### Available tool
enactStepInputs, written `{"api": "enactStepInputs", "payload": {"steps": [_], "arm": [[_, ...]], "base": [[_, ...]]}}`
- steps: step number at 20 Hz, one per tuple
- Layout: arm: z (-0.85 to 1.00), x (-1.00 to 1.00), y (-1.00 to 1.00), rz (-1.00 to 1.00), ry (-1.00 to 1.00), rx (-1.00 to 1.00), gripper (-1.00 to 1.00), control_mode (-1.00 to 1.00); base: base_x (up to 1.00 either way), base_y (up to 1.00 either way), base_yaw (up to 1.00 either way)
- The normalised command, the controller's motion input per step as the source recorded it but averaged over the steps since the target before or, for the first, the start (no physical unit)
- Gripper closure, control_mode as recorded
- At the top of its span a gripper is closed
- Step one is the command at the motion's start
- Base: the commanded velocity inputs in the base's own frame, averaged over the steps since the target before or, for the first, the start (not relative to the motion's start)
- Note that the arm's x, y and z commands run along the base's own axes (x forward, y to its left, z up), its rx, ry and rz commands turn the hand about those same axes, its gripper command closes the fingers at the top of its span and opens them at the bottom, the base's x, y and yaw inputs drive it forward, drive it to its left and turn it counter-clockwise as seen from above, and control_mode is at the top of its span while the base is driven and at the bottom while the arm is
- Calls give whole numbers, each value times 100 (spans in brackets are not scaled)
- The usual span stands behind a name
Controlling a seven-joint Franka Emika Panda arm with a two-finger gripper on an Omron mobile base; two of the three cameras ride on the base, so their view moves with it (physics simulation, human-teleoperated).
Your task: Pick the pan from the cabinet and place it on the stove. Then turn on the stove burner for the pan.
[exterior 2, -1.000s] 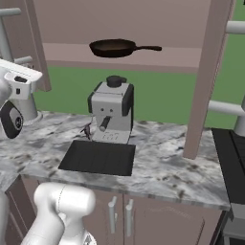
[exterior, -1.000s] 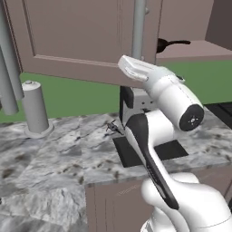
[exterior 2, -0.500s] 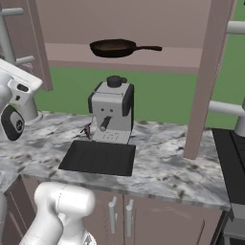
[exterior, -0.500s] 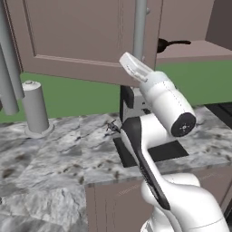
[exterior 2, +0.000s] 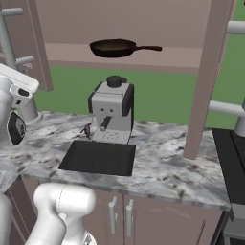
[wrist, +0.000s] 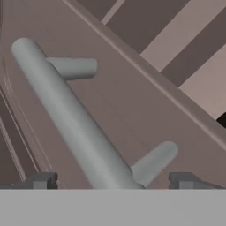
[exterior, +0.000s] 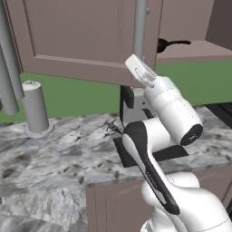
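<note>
The dark pan (exterior 2: 112, 48) lies on the shelf of the open cabinet (exterior 2: 158, 60), its long handle pointing right; in the left base view just the pan handle (exterior: 176, 43) pokes past the door. My gripper (wrist: 114, 182) is open, close up to the mauve cabinet door (exterior: 81, 41). The door's grey bar handle (wrist: 73, 119) runs slantwise down between my two fingertips (wrist: 44, 180), and nothing is gripped. From the left, the gripper (exterior: 137, 69) is raised at the door's lower edge, at the bar handle's lower end. The black stove (exterior 2: 233, 160) is at the far right.
A grey-and-black coffee machine (exterior 2: 112, 112) stands on the marble counter (exterior 2: 167, 167) behind a black mat (exterior 2: 98, 158). A grey cylinder (exterior: 35, 106) stands on the counter at left. The other open cabinet door (exterior 2: 210, 72) hangs over the counter beside the stove.
The wrist has sunk slightly and the forearm has turned a little, while the hand's tip stays at the door's lower edge. The jaws stay open.
</note>
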Motion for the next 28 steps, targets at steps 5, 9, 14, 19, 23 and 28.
{"api": "enactStepInputs", "payload": {"steps": [5,9,14,19,23,28], "arm": [[37,-69,-11,0,-7,7,-100,-100],[50,-90,-16,0,-4,6,-100,-100],[41,-50,-29,0,4,7,-100,-100],[22,1,-55,0,25,10,-100,-100],[1,8,-66,5,32,10,-100,-100],[-11,10,-77,11,27,12,-100,-100]], "base": [[0,0,0],[0,0,0],[0,0,0],[0,0,0],[0,0,0],[0,0,0]]}}
